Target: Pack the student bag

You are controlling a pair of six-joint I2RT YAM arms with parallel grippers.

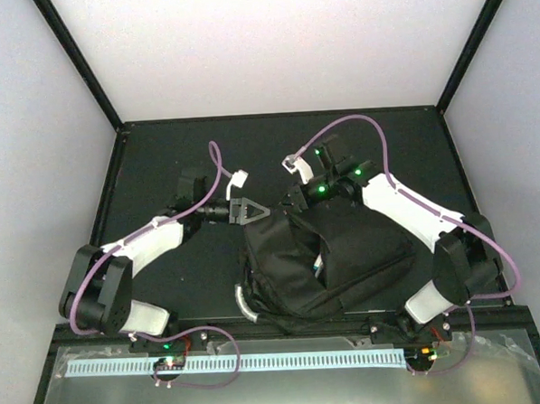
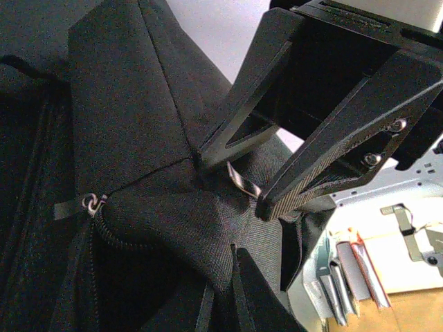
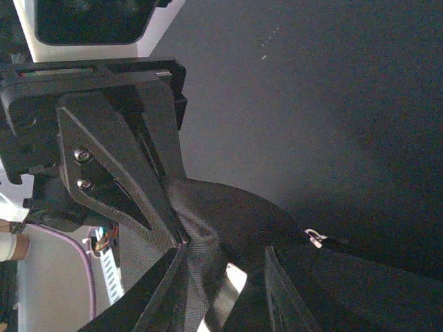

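The left arm reaches in low, elbow out, and the left gripper (image 3: 181, 242) pinches a raised peak of the backpack (image 1: 336, 257) at its far left corner. The right arm arches over the backpack, which lies right of centre by the near edge of the table (image 1: 160, 172). The right gripper (image 2: 235, 185) straddles a fold; whether it grips cannot be told. Bare tabletop shows to the left and beyond.

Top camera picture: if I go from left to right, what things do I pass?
You pass the left arm → left hand → student bag → right arm.
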